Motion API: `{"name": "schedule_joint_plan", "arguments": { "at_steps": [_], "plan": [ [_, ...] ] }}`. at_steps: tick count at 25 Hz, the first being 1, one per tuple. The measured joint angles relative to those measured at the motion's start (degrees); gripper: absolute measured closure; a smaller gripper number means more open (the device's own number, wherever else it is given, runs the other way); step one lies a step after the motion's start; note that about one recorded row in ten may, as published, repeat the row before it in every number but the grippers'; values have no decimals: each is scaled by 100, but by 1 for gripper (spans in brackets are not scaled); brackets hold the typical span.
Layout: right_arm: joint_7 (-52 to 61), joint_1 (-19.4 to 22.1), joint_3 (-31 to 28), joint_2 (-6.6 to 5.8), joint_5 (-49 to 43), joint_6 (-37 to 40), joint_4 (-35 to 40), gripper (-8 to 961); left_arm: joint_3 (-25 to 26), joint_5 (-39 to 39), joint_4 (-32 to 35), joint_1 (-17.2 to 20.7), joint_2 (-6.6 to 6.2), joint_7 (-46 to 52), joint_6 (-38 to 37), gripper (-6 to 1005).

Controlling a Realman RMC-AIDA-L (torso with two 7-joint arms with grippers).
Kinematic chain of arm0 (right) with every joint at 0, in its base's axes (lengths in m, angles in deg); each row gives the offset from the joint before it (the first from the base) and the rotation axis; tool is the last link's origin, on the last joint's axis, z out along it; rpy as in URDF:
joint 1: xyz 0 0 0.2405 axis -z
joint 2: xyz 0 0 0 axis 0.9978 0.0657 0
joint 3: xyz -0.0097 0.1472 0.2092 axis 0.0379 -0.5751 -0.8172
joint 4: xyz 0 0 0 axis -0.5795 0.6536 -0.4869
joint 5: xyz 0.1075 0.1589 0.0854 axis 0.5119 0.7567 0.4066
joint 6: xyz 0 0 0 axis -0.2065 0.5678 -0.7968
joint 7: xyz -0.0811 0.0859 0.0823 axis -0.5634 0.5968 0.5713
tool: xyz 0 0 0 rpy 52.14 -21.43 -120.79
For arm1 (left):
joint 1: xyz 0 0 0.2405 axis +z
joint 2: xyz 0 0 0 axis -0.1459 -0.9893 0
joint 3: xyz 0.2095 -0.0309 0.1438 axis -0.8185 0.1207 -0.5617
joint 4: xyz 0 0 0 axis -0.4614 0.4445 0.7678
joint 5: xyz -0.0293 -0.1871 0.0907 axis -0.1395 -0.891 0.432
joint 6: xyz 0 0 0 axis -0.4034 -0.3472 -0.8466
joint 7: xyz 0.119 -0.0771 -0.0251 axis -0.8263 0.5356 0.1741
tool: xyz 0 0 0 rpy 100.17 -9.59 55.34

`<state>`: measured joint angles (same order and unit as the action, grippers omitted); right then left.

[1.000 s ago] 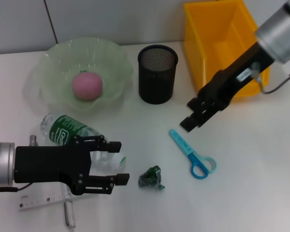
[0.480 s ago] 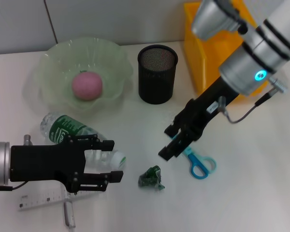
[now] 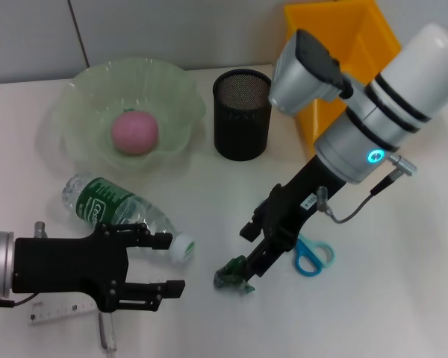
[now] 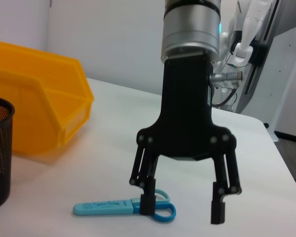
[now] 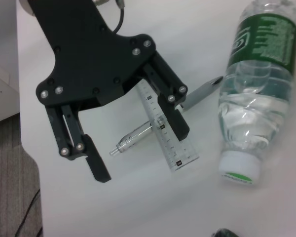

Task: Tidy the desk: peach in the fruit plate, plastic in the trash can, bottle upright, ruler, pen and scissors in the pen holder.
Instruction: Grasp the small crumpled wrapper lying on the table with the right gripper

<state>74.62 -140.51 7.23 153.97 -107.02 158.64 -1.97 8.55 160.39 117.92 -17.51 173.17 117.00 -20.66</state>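
Right gripper, jaws spread and empty, had dropped from 2 o'clock onto the crumpled green plastic scrap at 6 o'clock; grasp looked imminent. Left gripper also released, idle at 8 o'clock.

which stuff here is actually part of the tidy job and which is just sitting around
Part of the job:
peach in fruit plate
plastic scrap, under right gripper
bottle, lying down
ruler
pen
scissors
pen holder
yellow bin
left gripper, open

Lying about:
nothing else
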Motion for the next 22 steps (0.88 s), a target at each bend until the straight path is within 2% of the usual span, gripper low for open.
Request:
{"name": "schedule_joint_plan", "arguments": {
  "at_steps": [7, 16, 22],
  "plan": [
    [-306, 3, 261, 40, 44, -500, -360, 156, 0, 4, -1, 15, -2, 0, -20, 235],
    [-505, 44, 329, 74, 128, -703, -439, 156, 0, 6, -1, 20, 8, -3, -30, 236],
    [-542, 52, 766, 79, 361, -951, -537, 157, -1, 4, -1, 25, 28, -4, -31, 236]
  ]
}}
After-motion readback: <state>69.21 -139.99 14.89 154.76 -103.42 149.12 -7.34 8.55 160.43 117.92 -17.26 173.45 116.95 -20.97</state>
